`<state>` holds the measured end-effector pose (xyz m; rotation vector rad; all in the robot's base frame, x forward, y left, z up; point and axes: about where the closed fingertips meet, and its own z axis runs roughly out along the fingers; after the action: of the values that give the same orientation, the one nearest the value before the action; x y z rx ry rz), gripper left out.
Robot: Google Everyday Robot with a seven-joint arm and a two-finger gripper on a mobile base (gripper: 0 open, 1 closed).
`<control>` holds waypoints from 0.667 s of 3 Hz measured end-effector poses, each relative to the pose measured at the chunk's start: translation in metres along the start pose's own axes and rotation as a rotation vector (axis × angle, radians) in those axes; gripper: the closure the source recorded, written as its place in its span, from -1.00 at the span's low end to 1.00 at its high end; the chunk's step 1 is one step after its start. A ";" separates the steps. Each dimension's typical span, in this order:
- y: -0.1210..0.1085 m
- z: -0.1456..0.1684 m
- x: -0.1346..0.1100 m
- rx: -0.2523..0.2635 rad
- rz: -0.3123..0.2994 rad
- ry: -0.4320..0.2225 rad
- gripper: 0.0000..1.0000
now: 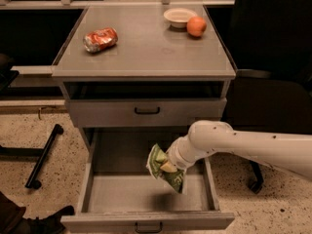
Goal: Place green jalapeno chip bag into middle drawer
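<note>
Green jalapeno chip bag (174,179) hangs clear above the floor of the open middle drawer (122,193), right of centre, clenched in the gripper (168,166). Judged step: placement, not yet completed. The next move requires lowering the bag to the floor, then release. The can (100,39) on the desk (146,52) is not involved.

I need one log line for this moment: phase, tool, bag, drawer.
phase: placing | tool: shut on green jalapeno chip bag | bag: held inside open middle drawer, above its floor | released: no
</note>
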<state>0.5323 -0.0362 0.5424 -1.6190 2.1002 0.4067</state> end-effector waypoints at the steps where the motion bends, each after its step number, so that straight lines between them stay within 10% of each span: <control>1: 0.000 0.000 0.000 0.000 0.000 0.000 1.00; 2: 0.000 0.036 0.015 0.004 -0.014 0.035 1.00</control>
<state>0.5354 -0.0305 0.5040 -1.6492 2.1123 0.3723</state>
